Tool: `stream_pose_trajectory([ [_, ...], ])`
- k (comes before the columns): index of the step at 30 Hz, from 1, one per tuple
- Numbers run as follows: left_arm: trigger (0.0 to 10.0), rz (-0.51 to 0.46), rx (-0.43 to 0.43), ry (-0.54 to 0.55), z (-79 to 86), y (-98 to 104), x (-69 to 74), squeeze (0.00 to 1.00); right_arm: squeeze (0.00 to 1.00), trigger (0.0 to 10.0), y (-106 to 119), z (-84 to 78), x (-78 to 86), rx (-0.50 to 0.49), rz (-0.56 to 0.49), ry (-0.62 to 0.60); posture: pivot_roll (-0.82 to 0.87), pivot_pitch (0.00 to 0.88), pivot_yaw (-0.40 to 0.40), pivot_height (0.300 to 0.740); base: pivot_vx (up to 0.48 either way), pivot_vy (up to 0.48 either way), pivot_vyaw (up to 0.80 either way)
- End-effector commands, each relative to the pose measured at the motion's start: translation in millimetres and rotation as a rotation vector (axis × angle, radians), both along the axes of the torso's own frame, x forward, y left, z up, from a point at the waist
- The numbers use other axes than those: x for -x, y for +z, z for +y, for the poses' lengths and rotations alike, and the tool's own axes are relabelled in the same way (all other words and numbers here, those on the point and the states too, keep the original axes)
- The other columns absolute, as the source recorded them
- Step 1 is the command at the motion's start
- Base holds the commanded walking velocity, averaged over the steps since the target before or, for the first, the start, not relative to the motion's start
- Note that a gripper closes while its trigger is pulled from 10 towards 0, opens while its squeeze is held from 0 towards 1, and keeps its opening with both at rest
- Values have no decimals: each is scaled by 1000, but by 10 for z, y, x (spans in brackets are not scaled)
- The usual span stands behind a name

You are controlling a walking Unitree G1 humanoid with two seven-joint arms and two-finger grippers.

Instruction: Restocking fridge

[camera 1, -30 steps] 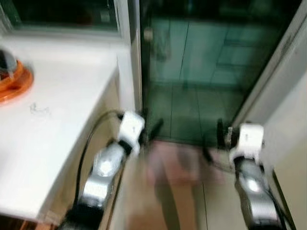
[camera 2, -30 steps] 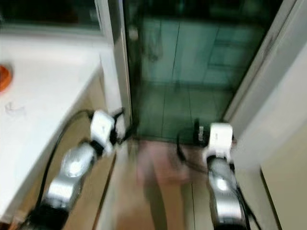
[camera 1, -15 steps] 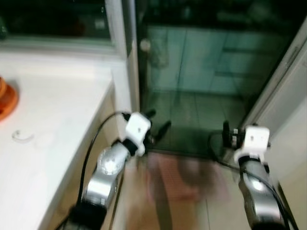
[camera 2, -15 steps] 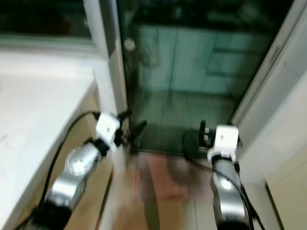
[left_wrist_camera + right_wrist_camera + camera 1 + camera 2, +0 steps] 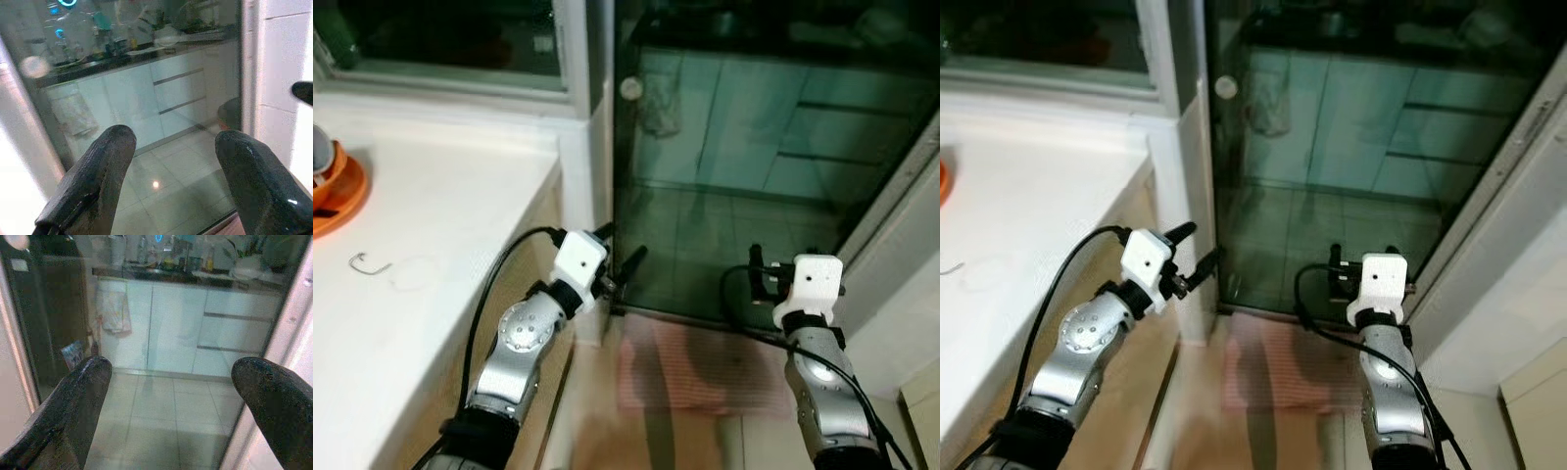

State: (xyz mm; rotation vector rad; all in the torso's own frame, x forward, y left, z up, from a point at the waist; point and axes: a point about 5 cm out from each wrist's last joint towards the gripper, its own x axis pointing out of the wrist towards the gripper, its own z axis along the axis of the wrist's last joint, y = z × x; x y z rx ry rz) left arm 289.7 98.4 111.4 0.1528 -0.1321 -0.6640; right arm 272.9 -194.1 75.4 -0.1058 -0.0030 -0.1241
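Ahead of both hands: glass door [image 5: 734, 166], shut, dark, with a round knob [image 5: 630, 88] on its near edge; tiled floor and pale cabinets [image 5: 176, 328] seen through the glass. Left hand [image 5: 619, 253]: raised, fingers [image 5: 105, 161] spread apart, nothing between them, tips close to the door frame, not seen to touch it. Right hand [image 5: 1361, 257]: raised level with the left, fingers [image 5: 73, 396] spread wide, nothing held. Out to the side of the left hand: white worktop [image 5: 440, 255] carrying an orange dish [image 5: 335, 191] and a small metal hook [image 5: 370, 262], both well apart from the hand. Below and between the hands: striped mat [image 5: 700, 367] on the floor. Fridge: not identifiable in any view. Goods for restocking: none carried, none identifiable nearby. Progress, as judged: opening stage only, nothing collected or placed; robot appears to stand at the doorway. Outstanding: pass the door, find the fridge, open it, fetch and load the stock.
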Motion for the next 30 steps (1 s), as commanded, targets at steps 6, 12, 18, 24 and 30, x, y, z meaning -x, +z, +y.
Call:
stream_pose_trajectory([
  [6,10000,0,32,-36,-73,59,-28,0,0,10000,58,-34,-51,-35,-17,-12,-72,0,0,740,0,-424,0],
  [12,10000,13,45,-17,-48,58,-62,0,0,10000,53,-28,-41,-21,-19,-2,-73,0,0,740,41,-138,-135],
  [18,10000,15,32,-16,-34,42,-63,0,0,10000,57,-36,-33,-19,-20,-9,-75,0,-1,740,0,0,0],
  [24,10000,60,9,27,16,-54,-71,0,0,10000,10,-96,-40,-5,19,-70,-76,0,1,740,0,0,0],
  [30,10000,118,14,98,133,-169,-71,0,0,10000,-38,-81,-31,-21,48,-57,-77,0,2,740,0,0,0],
])
